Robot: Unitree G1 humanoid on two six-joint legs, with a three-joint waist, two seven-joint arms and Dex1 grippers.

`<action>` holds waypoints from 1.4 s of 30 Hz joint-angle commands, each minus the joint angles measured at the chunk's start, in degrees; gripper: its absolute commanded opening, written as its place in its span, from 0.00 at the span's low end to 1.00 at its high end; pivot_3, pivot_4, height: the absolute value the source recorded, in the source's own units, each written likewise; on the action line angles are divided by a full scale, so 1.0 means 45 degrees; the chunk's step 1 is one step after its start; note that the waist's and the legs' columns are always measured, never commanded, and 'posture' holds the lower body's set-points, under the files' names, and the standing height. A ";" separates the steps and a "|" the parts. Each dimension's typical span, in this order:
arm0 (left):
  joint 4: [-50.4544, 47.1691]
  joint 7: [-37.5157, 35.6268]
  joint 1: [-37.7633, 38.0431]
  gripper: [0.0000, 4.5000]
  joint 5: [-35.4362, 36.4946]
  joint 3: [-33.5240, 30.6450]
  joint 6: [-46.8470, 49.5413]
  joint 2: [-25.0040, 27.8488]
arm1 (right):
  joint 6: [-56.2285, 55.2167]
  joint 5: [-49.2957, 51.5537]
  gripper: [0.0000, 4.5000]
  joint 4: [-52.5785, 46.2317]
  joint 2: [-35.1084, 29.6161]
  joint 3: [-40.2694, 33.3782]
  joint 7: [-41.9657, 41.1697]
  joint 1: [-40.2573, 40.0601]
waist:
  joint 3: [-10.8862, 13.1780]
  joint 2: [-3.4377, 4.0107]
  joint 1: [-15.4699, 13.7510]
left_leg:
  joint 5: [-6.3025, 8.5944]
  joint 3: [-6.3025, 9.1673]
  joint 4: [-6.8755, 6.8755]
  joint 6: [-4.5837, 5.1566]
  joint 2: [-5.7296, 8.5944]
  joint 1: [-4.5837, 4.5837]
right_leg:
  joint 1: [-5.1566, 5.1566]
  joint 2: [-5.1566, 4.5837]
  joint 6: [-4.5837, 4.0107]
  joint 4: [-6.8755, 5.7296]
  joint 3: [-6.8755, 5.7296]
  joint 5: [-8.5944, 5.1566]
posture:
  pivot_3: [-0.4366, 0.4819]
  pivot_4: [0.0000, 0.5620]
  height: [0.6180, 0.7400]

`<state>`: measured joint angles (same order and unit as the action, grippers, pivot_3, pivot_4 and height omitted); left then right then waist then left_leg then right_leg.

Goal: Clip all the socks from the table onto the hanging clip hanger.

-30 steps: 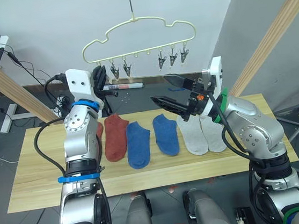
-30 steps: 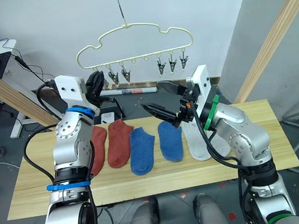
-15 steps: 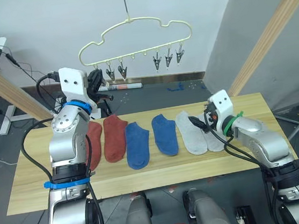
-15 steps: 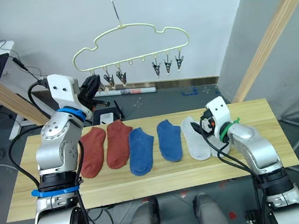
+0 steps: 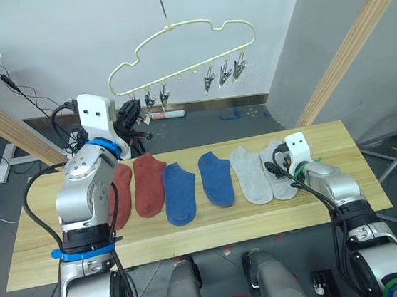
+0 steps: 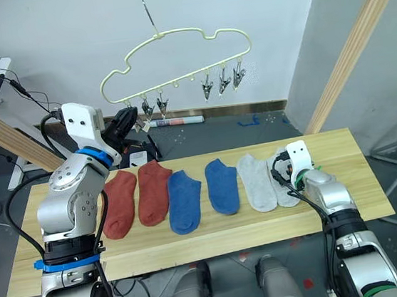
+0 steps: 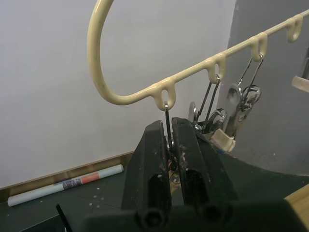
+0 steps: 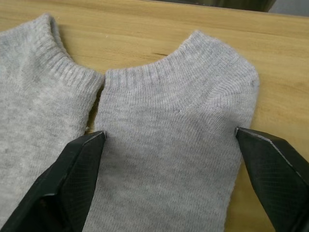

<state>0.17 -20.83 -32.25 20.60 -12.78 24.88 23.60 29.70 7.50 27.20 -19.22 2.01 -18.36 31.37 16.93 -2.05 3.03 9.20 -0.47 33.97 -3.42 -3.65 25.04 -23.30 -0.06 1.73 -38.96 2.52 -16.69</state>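
socks lie in a row across the middle of the table [image 5: 194,231] in my head view: two rust-red socks [image 5: 147,185] at the left, two blue socks [image 5: 215,179] in the centre, two light grey socks [image 5: 249,175] at the right, all flat on the wood. clip hanger [image 5: 172,44] hangs in the upper middle of the frame, tilted so its right end sits higher, with small metal clips [image 5: 224,70] dangling from its lower bar. my left gripper [image 5: 134,113] is raised at the upper left of the frame, up at the hanger's left end; in the left wrist view its fingers [image 7: 149,154] are pressed together on the thin wire of the leftmost clip [image 7: 166,118], just under the hanger's loop. my right gripper [image 8: 171,140] is down at the right of the table, over the outer grey sock [image 8: 178,145]; in the right wrist view its fingers [image 8: 79,164] are spread wide, one at each edge of that sock near the cuff, and i cannot tell whether they touch the fabric. a rolled tube [image 5: 169,114] lies on the floor behind the table.
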 commanded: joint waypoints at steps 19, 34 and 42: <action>0.0001 0.1271 -0.0623 0.00 0.6768 -0.3786 0.7278 -0.0608 | 0.2645 0.1654 0.01 -0.8137 -0.0895 0.0981 -0.3663 -0.1251 | 0.0007 0.0010 0.0079 | 0.0000 0.0026 0.0004 -0.0004 -0.0013 -0.0015 | 0.0008 0.0017 0.0015 -0.0016 -0.0008 0.0007 | 0.48 0.53 1.00; 0.0336 0.4268 -0.1362 0.00 1.2414 -0.5364 0.9456 -0.0771 | 0.5352 0.2944 0.01 -0.8484 0.3030 0.2636 -0.2910 0.1839 | 0.0034 -0.0040 -0.0281 | 0.0003 0.0075 0.0013 -0.0021 0.0007 0.0021 | 0.0003 -0.0021 0.0004 -0.0005 -0.0064 0.0019 | 0.50 0.51 1.00; -0.0119 0.4796 -0.0919 0.00 1.3508 -0.4957 0.8901 -0.0668 | 0.5292 0.2842 0.01 -0.7795 0.3410 0.2663 -0.2987 0.2398 | 0.0035 -0.0042 -0.0316 | 0.0011 0.0076 0.0012 -0.0034 0.0006 0.0028 | 0.0003 -0.0022 -0.0040 -0.0002 -0.0067 0.0045 | 0.51 0.52 1.00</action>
<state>2.08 0.30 -36.62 79.03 -35.49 65.66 20.04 54.18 19.29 -6.97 -4.44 14.38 -31.53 40.38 17.09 -2.24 1.61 9.25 -0.13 34.02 -3.57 -3.63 25.17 -23.29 -0.16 1.55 -38.97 2.22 -16.49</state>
